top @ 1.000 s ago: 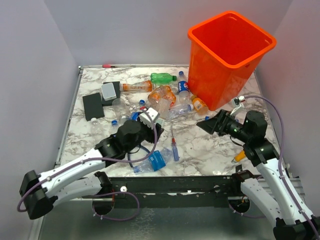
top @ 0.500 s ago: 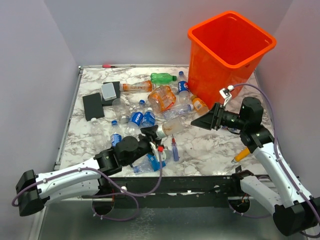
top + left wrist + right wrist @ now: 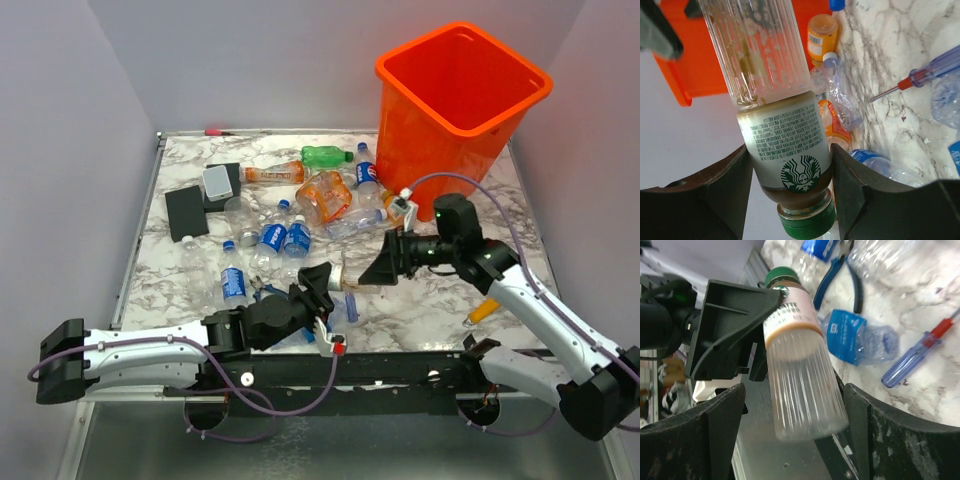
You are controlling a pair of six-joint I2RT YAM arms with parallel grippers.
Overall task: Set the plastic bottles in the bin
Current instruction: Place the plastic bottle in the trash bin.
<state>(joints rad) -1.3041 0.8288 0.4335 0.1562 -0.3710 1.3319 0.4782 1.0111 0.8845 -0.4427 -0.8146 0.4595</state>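
Note:
My left gripper (image 3: 325, 287) is shut on a clear ribbed bottle (image 3: 352, 275) with a green cap and pale label, gripping near the neck (image 3: 790, 185) and holding it above the table's near middle. My right gripper (image 3: 385, 265) is open, its jaws standing either side of the bottle's base end (image 3: 800, 440) with gaps showing. The bottle (image 3: 799, 365) lies between both grippers. Several other plastic bottles (image 3: 300, 205) lie in a pile at mid-table. The orange bin (image 3: 460, 110) stands at the back right.
A blue-and-red screwdriver (image 3: 350, 305) and blue-handled pliers (image 3: 840, 275) lie near the front beside a crushed blue-label bottle (image 3: 860, 342). Two black blocks (image 3: 185, 212) sit at the left. An orange object (image 3: 480, 310) lies by the right arm.
My left gripper has drawn the bottle nearer, base pointing right. My right arm has swung left, and its open jaws have come around the bottle's base.

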